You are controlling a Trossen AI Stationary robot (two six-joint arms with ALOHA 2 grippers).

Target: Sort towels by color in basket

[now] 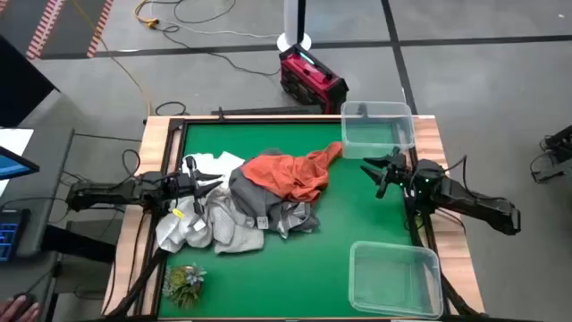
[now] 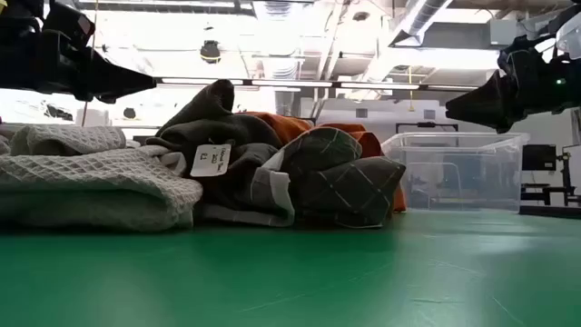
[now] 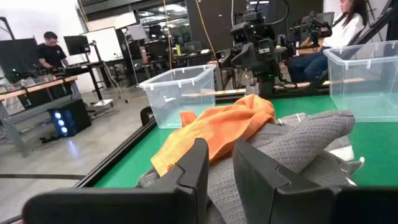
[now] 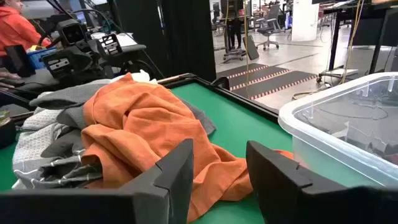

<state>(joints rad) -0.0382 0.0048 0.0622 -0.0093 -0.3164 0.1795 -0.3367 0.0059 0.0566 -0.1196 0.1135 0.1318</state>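
The towels lie heaped on the green table, left of its middle. A rust-orange towel (image 1: 290, 174) (image 4: 137, 124) lies draped over dark grey checked ones (image 1: 268, 210) (image 2: 336, 182). Pale grey and white ones (image 1: 192, 228) (image 2: 91, 182) lie at the heap's left. My left gripper (image 1: 219, 183) (image 3: 219, 152) hangs level over the heap's left side, fingers a little apart with nothing between them. My right gripper (image 1: 374, 174) (image 4: 219, 155) hovers open to the right of the heap, pointing at the orange towel. Two clear bins stand at the table's right side, one far (image 1: 398, 134), one near (image 1: 357, 268).
A small green leafy tuft (image 1: 185, 282) lies at the near left corner. A red device (image 1: 313, 79) stands on the floor beyond the far edge. Bare green table lies between the heap and the bins. People sit at desks in the room behind.
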